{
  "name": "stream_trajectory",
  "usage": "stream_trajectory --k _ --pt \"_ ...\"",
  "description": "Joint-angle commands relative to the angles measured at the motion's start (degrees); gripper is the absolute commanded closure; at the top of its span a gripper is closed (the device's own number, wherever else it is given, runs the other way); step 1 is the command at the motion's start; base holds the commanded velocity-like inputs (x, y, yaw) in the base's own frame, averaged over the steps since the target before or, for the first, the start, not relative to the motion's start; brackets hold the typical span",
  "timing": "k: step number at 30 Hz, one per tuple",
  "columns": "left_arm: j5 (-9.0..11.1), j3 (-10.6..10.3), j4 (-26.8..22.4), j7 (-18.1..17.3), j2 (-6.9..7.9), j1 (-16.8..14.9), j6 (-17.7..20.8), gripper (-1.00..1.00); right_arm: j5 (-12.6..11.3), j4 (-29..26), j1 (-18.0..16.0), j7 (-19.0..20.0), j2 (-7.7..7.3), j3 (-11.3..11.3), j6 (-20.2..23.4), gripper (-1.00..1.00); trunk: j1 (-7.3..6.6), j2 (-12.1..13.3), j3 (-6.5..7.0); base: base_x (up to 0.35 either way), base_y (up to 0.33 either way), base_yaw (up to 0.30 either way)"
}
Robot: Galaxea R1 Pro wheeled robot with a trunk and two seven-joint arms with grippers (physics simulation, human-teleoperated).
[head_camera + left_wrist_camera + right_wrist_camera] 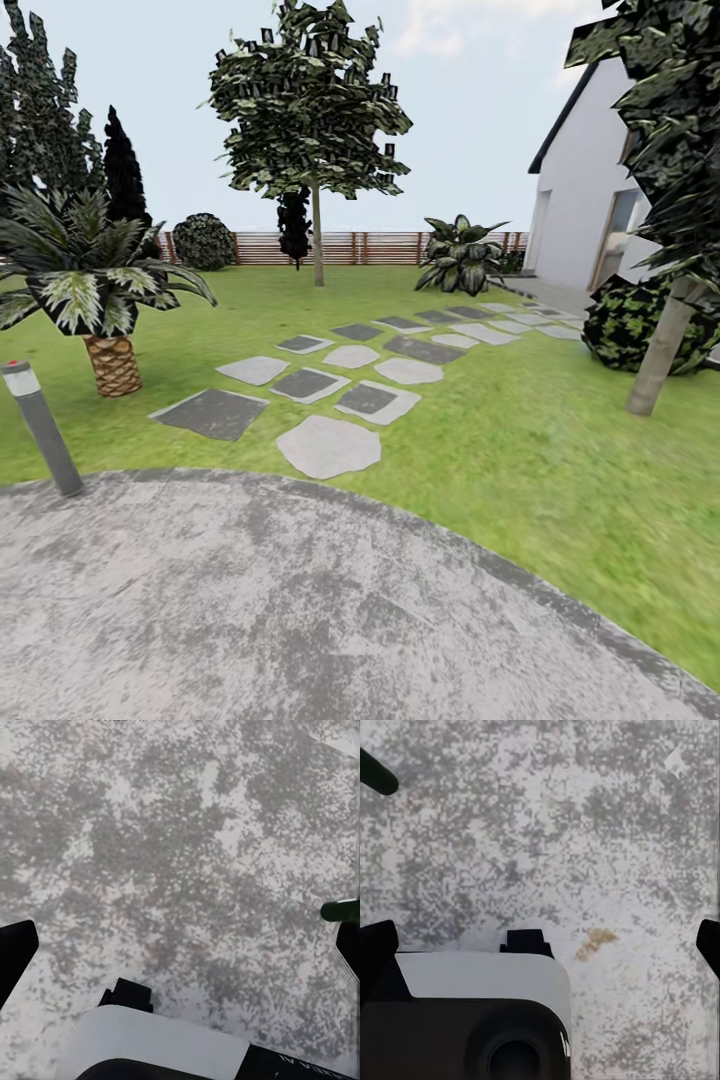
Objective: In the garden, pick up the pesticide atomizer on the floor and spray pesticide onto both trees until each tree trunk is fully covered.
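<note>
Where paving meets lawn point(520, 450), two trees point(316, 120), one palm point(95, 290).

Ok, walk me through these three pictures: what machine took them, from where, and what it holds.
A simulated wheeled robot with two arms took them. The big picture is from its head camera: a lawn, stepping stones, a fence, a palm, a house, and two trees, one far, one near on the right. The robot stands on grey paving beside a lamp post.

The other two look down from each wrist along the left pincer and right pincer. Both are open over bare paving, holding nothing.
</note>
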Motion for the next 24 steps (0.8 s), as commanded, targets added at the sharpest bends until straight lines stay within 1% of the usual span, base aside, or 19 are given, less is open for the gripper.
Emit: stream_trajectory --k 1,5,9,20,24 --pt "0.58 0.03 0.09 -0.47 0.01 -0.05 -0.13 -1.00 0.37 0.04 -0.03 0.00 0.03 -0.36 -0.20 -1.00 0.02 -0.03 -0.06 0.197 -0.195 0.168" --pt "0.63 0.01 0.09 -0.47 0.01 -0.05 -0.13 -1.00 0.36 0.04 -0.03 0.00 0.03 -0.36 -0.17 -1.00 0.02 -0.03 -0.06 0.201 -0.199 0.086" --pt "0.64 0.02 0.09 -0.45 0.01 -0.05 -0.13 -1.00 0.35 0.04 -0.03 0.00 0.03 -0.36 -0.16 -1.00 0.02 -0.03 -0.06 0.113 -0.114 0.021" --pt "0.65 0.03 0.09 -0.45 0.01 -0.06 -0.13 -1.00 0.34 0.03 -0.03 0.00 0.03 -0.36 -0.20 -1.00 0.02 -0.03 -0.06 0.022 -0.023 0.006" --pt "0.65 0.02 0.09 -0.44 0.01 -0.06 -0.13 -1.00 0.36 -0.01 -0.03 0.00 0.03 -0.36 -0.21 -1.00 0.02 -0.03 -0.06 0.003 -0.003 0.101"
